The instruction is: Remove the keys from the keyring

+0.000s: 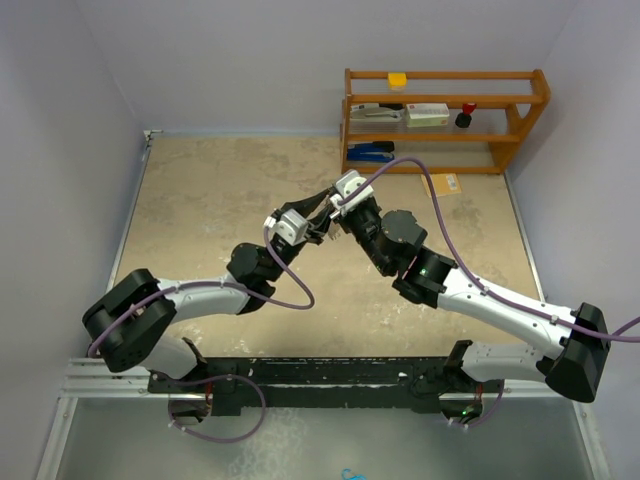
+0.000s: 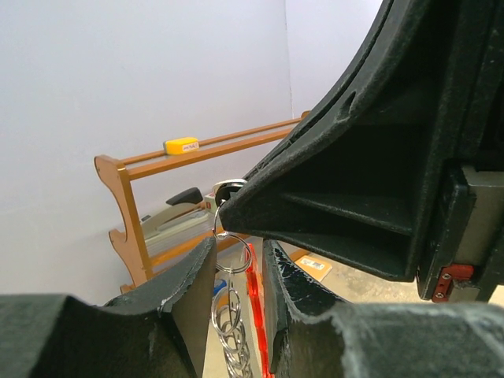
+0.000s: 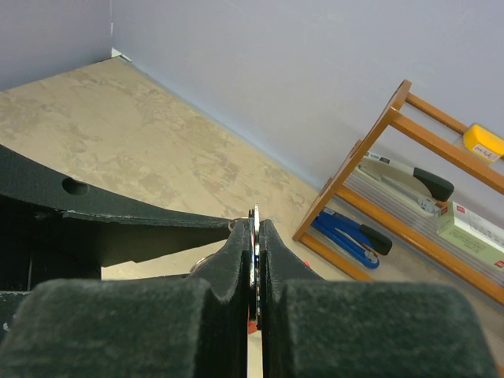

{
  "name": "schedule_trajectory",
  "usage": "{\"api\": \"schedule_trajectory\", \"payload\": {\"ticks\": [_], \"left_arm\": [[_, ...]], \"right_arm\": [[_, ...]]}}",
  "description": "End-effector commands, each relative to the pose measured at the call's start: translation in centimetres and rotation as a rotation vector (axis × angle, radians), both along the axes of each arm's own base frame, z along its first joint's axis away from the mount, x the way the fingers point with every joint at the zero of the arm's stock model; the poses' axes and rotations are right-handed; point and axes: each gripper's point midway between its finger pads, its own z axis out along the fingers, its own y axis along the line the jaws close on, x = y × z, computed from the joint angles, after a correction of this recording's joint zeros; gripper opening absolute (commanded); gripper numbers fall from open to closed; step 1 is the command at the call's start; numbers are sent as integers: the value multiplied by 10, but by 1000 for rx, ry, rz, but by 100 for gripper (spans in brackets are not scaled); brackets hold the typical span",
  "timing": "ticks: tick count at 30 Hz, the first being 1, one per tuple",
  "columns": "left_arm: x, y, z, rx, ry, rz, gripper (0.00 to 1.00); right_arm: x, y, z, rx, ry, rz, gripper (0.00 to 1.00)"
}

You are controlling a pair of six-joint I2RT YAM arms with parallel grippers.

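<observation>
My two grippers meet above the middle of the table. My left gripper (image 1: pixel 319 226) (image 2: pixel 239 248) is part open around the keyring. The keyring's red strip (image 2: pixel 253 293) and its chain of silver rings (image 2: pixel 228 319) hang between the left fingers. My right gripper (image 1: pixel 334 207) (image 3: pixel 254 224) is shut on the keys (image 3: pixel 253 236), which are thin silver blades seen edge-on between its pads. A bit of the red strip (image 3: pixel 252 323) shows below them. A split ring (image 2: pixel 233 253) runs up under the right gripper's black finger (image 2: pixel 339 213). In the top view the keys and keyring are hidden by the grippers.
A wooden shelf rack (image 1: pixel 445 120) stands at the back right, holding a yellow block (image 1: pixel 398 80), staplers and a blue stapler (image 1: pixel 372 152). An orange card (image 1: pixel 445 183) lies in front of it. Walls close the table at the left, back and right.
</observation>
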Motion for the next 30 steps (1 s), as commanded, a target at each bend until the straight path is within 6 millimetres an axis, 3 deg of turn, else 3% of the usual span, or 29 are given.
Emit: {"api": "schedule_trajectory", "payload": {"ticks": [1, 17, 30], "left_arm": [[-5, -2, 28, -79, -57, -24, 28], [-1, -5, 24, -98, -45, -29, 28], [12, 10, 19, -169, -38, 73, 26]], "right_arm": [[-8, -1, 31, 98, -51, 23, 0], [-15, 3, 35, 127, -44, 70, 0], [-21, 7, 37, 138, -33, 100, 0]]}}
